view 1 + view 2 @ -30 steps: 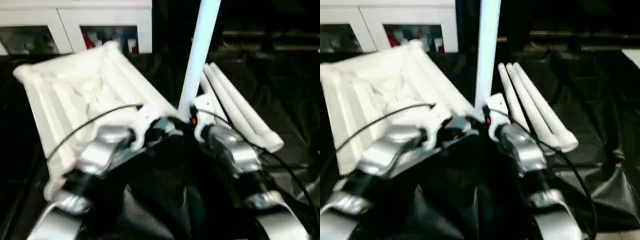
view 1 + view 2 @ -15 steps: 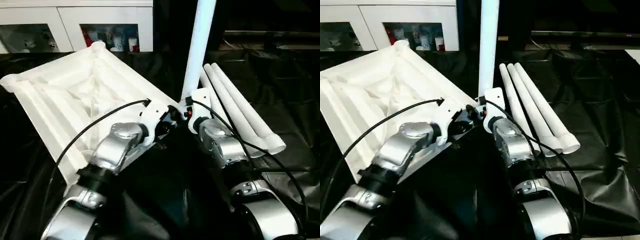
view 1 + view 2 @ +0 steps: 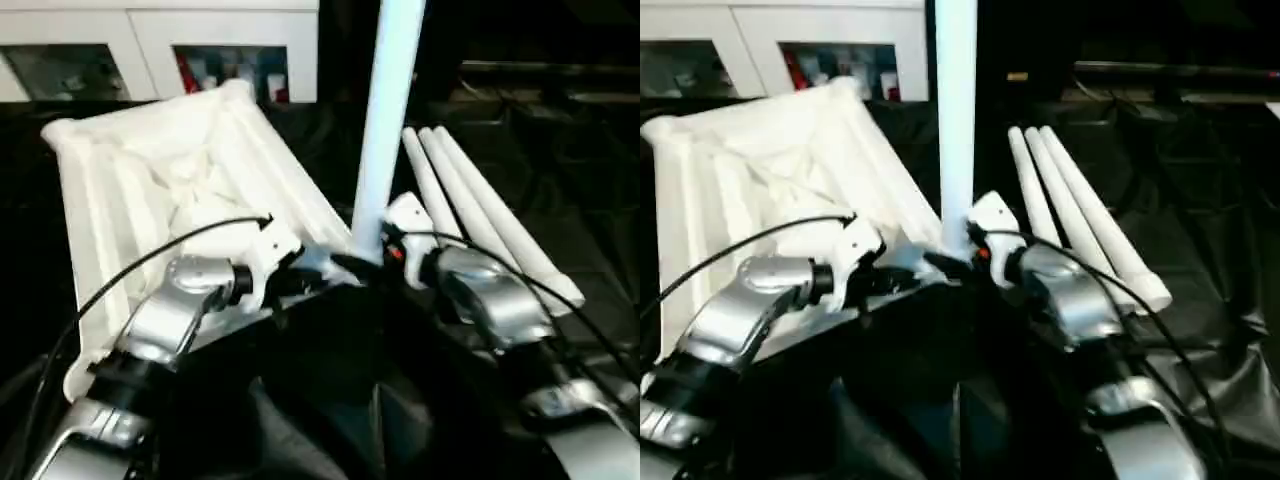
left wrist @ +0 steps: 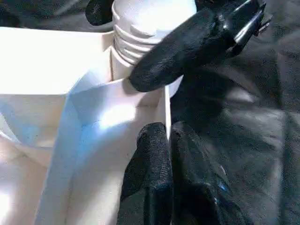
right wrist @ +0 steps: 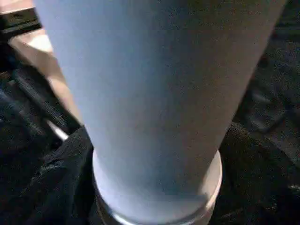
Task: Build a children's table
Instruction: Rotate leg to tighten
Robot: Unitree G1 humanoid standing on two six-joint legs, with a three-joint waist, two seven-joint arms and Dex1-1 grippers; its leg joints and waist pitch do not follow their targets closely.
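The children's table top [image 3: 170,170] lies upside down on black sheeting, ribbed underside up. One white leg [image 3: 390,120] stands upright in its near right corner socket, its threaded end [image 4: 140,33] sitting at the socket. My left gripper [image 4: 166,140] is shut on the thin rim wall of the top, right beside that socket. My right gripper [image 3: 372,258] reaches in from the right and sits around the base of the upright leg [image 5: 154,93], low by the collar. Three more legs [image 3: 480,220] lie side by side to the right of the top.
White cabinets [image 3: 150,40] with glass fronts stand behind the top. Crumpled black sheeting [image 3: 570,150] covers the ground on the right and in front. Both forearms and their black cables cross the near part of the scene.
The head camera has shifted. My right forearm has swung out to the right and now meets the leg from the side. The left gripper stays on the rim and the leg stays upright.
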